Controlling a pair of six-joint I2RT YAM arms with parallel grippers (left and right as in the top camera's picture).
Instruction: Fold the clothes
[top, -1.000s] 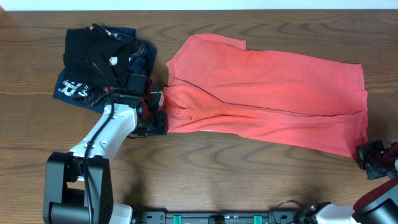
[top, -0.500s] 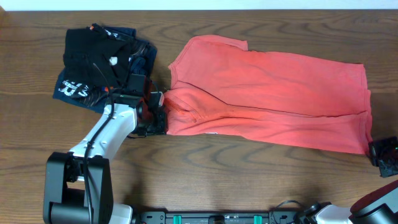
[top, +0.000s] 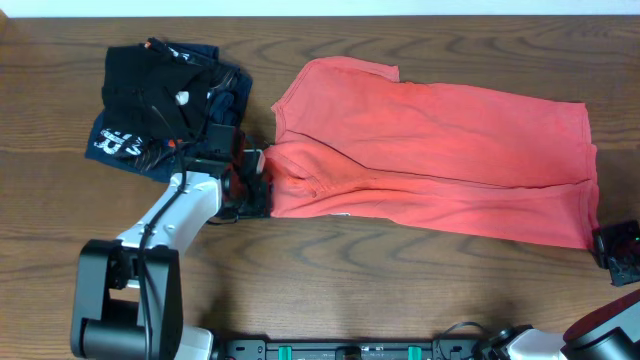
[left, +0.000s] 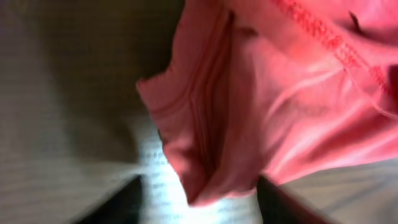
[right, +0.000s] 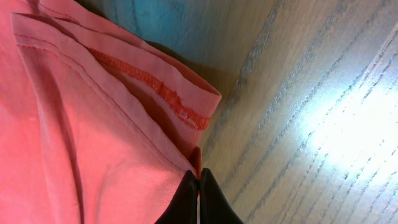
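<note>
The clothes (top: 430, 150), a coral-red T-shirt, lie doubled lengthwise across the table's middle, neck end to the left. My left gripper (top: 262, 186) sits at that neck end. In the left wrist view bunched collar fabric (left: 280, 93) fills the space between the two dark fingers of the left gripper (left: 199, 199). My right gripper (top: 606, 246) is at the near right hem corner. Its right wrist view shows the right gripper (right: 199, 177) shut, with the stitched hem (right: 74, 124) pinched at the tips.
A folded black garment (top: 150, 85) lies on a navy one with white lettering (top: 115, 143) at the far left, just behind the left arm. Bare wooden table (top: 400, 290) runs along the front. The table's far edge is at the top.
The right gripper has moved right, drawing the hem corner outward and flattening the shirt's right edge. The left gripper has stayed at the collar and opened slightly.
</note>
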